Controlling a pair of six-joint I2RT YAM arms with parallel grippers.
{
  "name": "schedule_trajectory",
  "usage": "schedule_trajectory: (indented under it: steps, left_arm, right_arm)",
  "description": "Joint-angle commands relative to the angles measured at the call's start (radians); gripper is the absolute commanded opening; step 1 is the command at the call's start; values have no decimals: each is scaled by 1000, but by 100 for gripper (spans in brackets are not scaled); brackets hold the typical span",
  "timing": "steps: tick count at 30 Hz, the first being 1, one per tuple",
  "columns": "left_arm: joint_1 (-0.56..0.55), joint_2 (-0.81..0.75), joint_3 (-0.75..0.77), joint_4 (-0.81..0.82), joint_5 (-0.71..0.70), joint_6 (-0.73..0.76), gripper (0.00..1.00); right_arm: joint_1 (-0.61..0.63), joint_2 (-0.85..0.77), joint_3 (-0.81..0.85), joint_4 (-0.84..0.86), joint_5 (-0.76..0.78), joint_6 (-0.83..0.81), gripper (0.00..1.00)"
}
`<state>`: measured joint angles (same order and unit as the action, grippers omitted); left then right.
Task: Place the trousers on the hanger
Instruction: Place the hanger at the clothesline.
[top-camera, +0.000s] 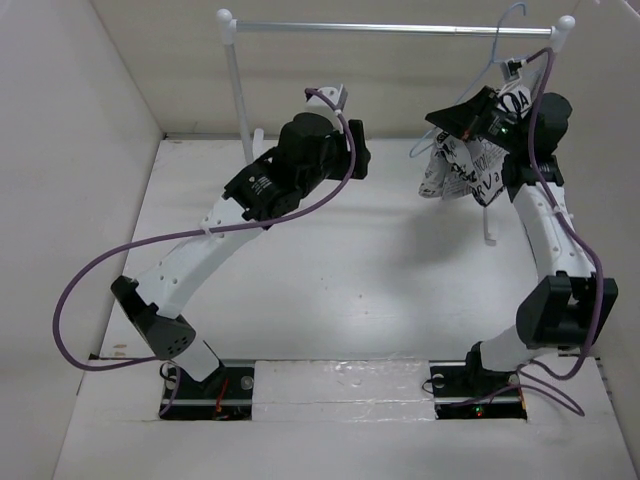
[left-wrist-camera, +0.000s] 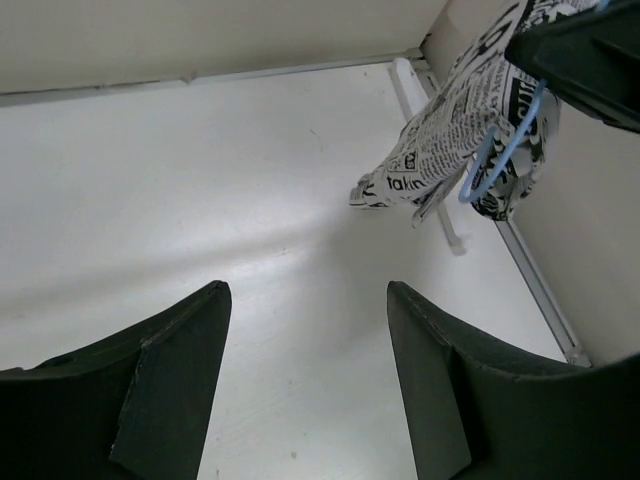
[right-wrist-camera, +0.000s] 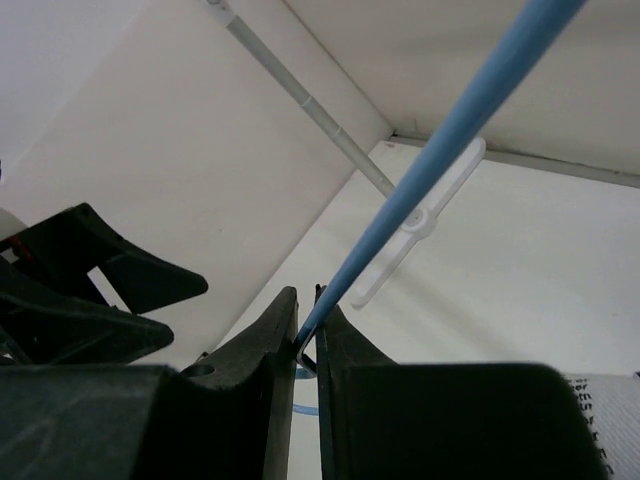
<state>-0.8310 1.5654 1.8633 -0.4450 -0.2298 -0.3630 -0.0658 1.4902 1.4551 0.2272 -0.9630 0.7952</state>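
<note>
Legibly, the print on the trousers (left-wrist-camera: 430, 150) yields fragments only: "taki" in the left wrist view, large "OA" from above. Count: one garment, one hanger (right-wrist-camera: 450, 140), one rack (top-camera: 400, 28). Trousers hang bunched over the hanger's wire, under the rack's right end. My right gripper (right-wrist-camera: 305, 300) is pinched onto the hanger wire. My left gripper (left-wrist-camera: 310, 300) gapes wide, holding nothing.

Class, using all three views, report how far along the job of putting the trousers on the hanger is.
Done: the trousers hang bunched over the hanger. In hand: the right gripper is shut on the hanger's wire, holding it up by the rail; the left gripper is open and empty. Left: likely releasing; whether the hook sits on the rail is unclear.
</note>
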Motion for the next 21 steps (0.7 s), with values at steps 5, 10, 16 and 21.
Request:
schedule_trajectory:
  steps: [5,10,16,21]
  left_arm:
    - [0,-107,-91,92,41,-50,58]
    - [0,-117,-148,101,66,-68,56]
    - [0,-113,-161,101,66,-68,56]
    - [0,-113,-180,104,72,-73,55]
  right_arm:
    - [9,117,155,381,-82,134,0]
    - [20,186,160,541,-68,256,0]
    - [9,232,165,622,-57,311,0]
    - [-37,262,108,711,-52,372,0]
